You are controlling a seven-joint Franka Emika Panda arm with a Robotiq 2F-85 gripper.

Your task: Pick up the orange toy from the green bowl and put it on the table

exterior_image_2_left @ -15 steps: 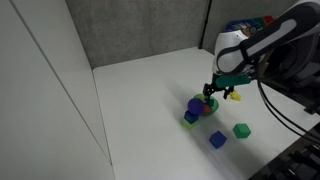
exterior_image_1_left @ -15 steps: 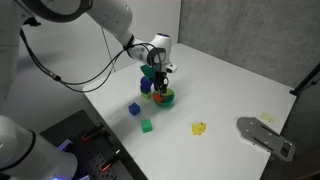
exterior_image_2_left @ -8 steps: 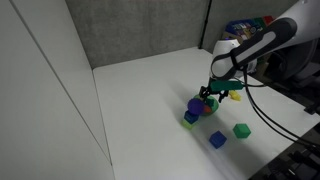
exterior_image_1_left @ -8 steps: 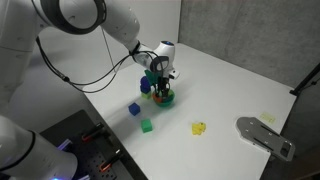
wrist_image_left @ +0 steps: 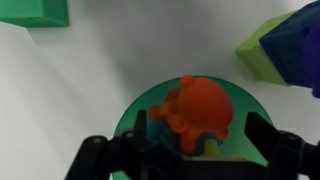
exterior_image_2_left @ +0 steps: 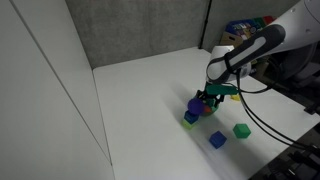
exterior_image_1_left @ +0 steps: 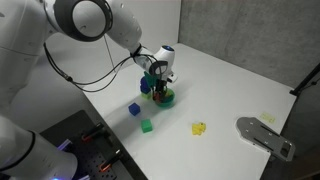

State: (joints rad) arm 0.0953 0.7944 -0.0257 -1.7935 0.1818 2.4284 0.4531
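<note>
The orange toy (wrist_image_left: 198, 104) lies in the green bowl (wrist_image_left: 134, 112) on top of a small blue and yellow piece. The bowl stands on the white table (exterior_image_1_left: 230, 90) in both exterior views (exterior_image_2_left: 140, 100). My gripper (wrist_image_left: 180, 150) is open and low over the bowl, with one dark finger on each side of the toy and gaps showing between them. In both exterior views the gripper (exterior_image_1_left: 160, 88) (exterior_image_2_left: 209, 98) covers most of the bowl (exterior_image_1_left: 168, 100), and the toy barely shows there.
A purple block on a blue block on a yellow-green block (wrist_image_left: 285, 45) stands close beside the bowl. A green cube (exterior_image_1_left: 147, 125), a blue cube (exterior_image_1_left: 134, 109) and a yellow toy (exterior_image_1_left: 199, 127) lie on the table nearer the front. A grey plate (exterior_image_1_left: 266, 135) sits at the table's edge.
The gripper has come down closer over the bowl. The arm's elbow has swung a little. The blocks and the bowl have not moved.
</note>
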